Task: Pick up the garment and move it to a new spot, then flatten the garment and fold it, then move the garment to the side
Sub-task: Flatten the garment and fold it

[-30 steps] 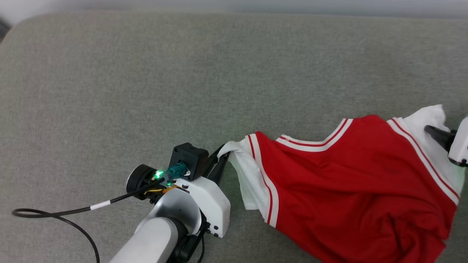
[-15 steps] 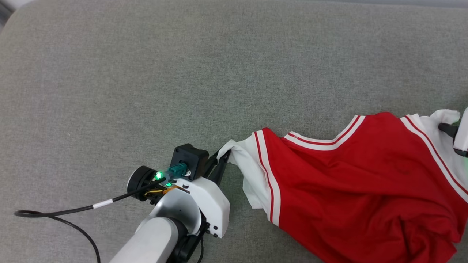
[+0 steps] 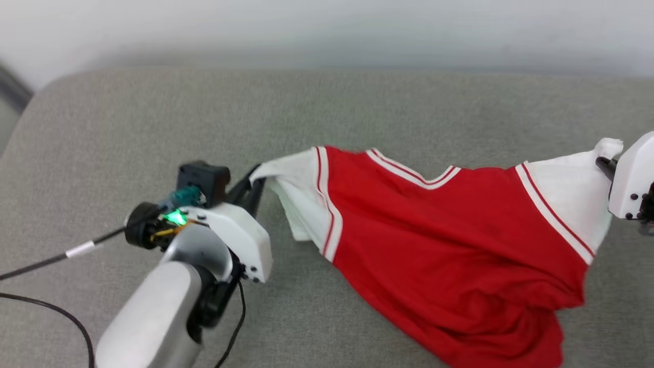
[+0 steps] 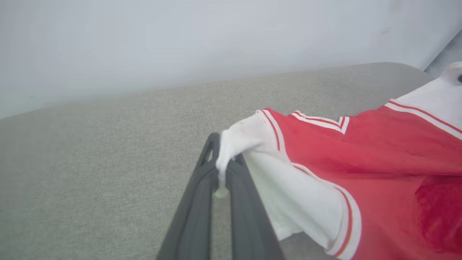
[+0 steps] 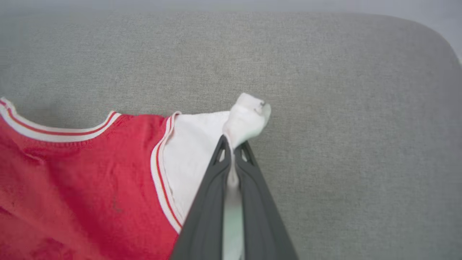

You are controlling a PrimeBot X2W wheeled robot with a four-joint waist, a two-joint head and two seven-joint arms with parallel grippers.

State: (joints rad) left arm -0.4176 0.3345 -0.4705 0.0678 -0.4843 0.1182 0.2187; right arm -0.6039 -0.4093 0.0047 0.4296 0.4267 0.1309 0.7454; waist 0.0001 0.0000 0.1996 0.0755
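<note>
You had your left gripper (image 4: 221, 164) pinched shut on one white sleeve corner of the garment (image 3: 434, 230), with a small tuft of cloth poking out past its fingertips. Your right gripper (image 5: 234, 142) was likewise clamped on the opposite white sleeve corner, and a bunched knob of white fabric stuck out beyond its tips. The red jersey stretched between the two claws, its striped neckline sagging about midway between them and its red body trailing down and away from both onto the grey cushion (image 3: 153, 117). Behind the left claw's wrist a black cable (image 3: 36, 263) ran off across the cushion. Beyond both sets of fingertips the cushion ended at a pale wall (image 3: 327, 30).
</note>
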